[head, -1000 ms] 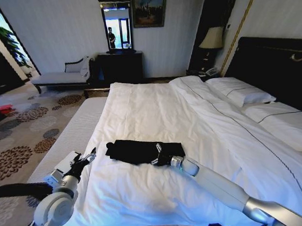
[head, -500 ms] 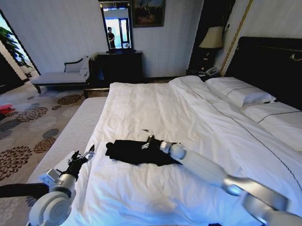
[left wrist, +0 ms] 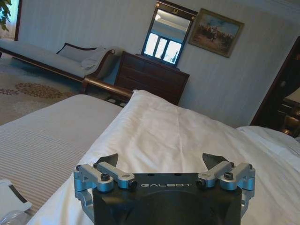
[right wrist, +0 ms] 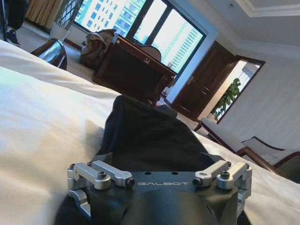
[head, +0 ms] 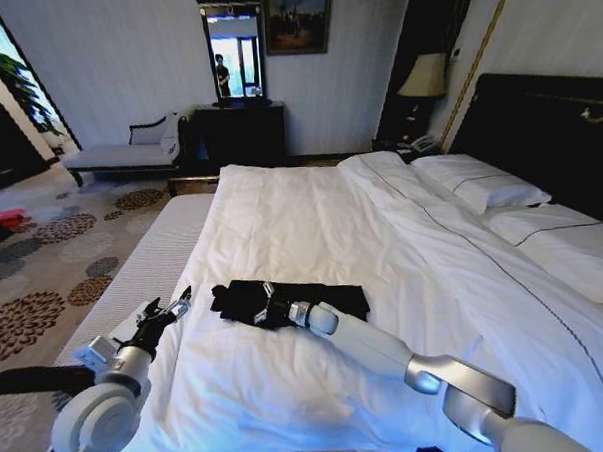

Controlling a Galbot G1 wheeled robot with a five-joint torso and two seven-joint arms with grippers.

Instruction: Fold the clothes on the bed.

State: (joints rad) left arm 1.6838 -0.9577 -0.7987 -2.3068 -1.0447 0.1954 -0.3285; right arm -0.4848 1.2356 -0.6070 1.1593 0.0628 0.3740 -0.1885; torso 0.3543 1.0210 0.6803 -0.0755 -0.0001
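The clothes, one black T-shirt (head: pixel 330 298), lie in a folded strip on the white duvet of the bed (head: pixel 311 216), near its left side. My right gripper (head: pixel 264 306) sits low over the shirt's left part, fingers spread and holding nothing. In the right wrist view the black cloth (right wrist: pixel 145 133) lies directly ahead of the right gripper (right wrist: pixel 159 161). My left gripper (head: pixel 171 314) hovers open at the bed's near-left edge, apart from the shirt. In the left wrist view the left gripper (left wrist: pixel 161 160) faces bare duvet (left wrist: pixel 164 126).
White pillows (head: pixel 485 190) and a dark headboard (head: pixel 547 125) are at the right. A striped mattress edge (head: pixel 144 278) shows left of the duvet. Beyond the bed stand a pale chaise bench (head: pixel 123 154), a dark dresser (head: pixel 239 131) with a mirror, and patterned carpet (head: pixel 43 267).
My right arm has swept leftward across the shirt, from its right end to its left part. The left arm has barely shifted.
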